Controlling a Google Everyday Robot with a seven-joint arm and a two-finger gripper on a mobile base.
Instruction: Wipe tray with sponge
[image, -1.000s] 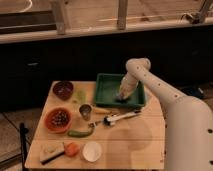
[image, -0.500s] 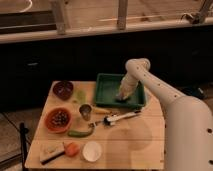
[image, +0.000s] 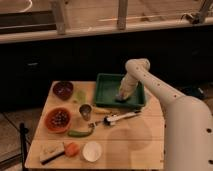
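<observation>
The green tray (image: 107, 90) sits at the back right of the wooden table. My white arm reaches down from the right into the tray. The gripper (image: 122, 95) is low inside the tray's right half, pressed down near the front rim. A patch under it may be the sponge, but I cannot tell it apart from the gripper.
Wooden table (image: 130, 140) holds a dark bowl (image: 63, 89), an orange bowl (image: 58, 119), a metal cup (image: 85, 110), a green pepper (image: 80, 132), a white-handled utensil (image: 120, 118), a white dish (image: 92, 150), a carrot piece (image: 72, 148) and a brush (image: 51, 152). Dark counter behind.
</observation>
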